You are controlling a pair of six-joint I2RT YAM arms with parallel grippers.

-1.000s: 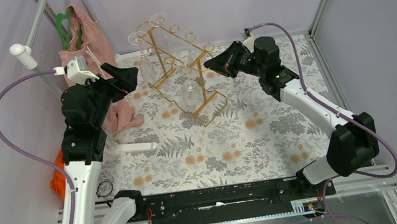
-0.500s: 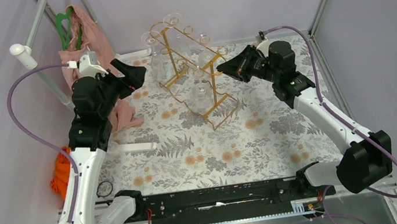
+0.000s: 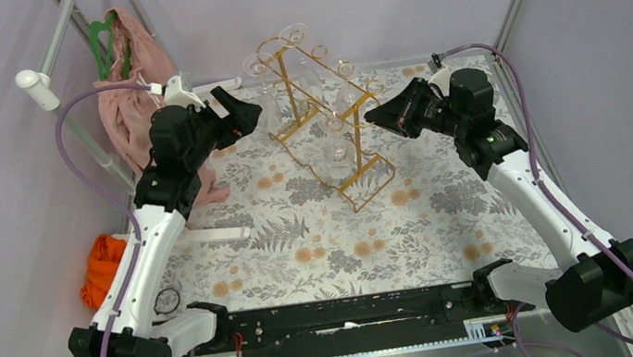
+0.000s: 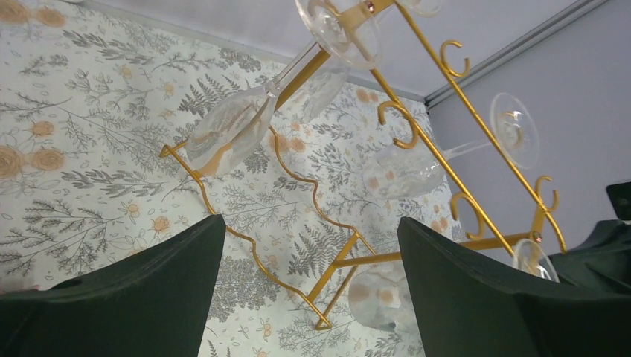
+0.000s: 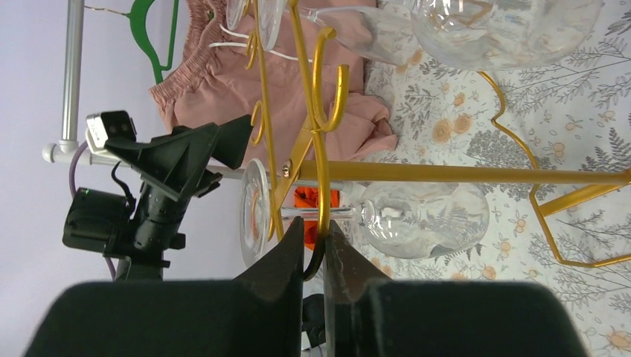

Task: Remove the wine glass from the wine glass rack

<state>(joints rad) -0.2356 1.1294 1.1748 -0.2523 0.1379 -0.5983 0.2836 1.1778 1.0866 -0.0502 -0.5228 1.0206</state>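
Note:
The gold wire wine glass rack (image 3: 317, 94) stands at the back middle of the floral table. Several clear wine glasses hang upside down from its loops; one bowl (image 3: 337, 149) hangs low between the feet. My right gripper (image 3: 370, 116) is at the rack's right end. In the right wrist view it (image 5: 314, 227) is shut on a curled gold loop (image 5: 322, 149), beside a wine glass (image 5: 424, 219). My left gripper (image 3: 255, 112) hovers open just left of the rack. In the left wrist view its jaws (image 4: 309, 223) stand wide apart, holding nothing, with a glass (image 4: 231, 130) ahead.
A pink garment (image 3: 133, 97) hangs on a clothes stand at the back left, with a green hanger (image 3: 99, 41) above it. An orange cloth (image 3: 99, 270) lies off the table's left edge. A white bar (image 3: 213, 236) lies on the table. Grey walls close the back and sides.
The rack has shifted to the right with my right gripper shut on its loop. My left arm has followed it rightward, still open.

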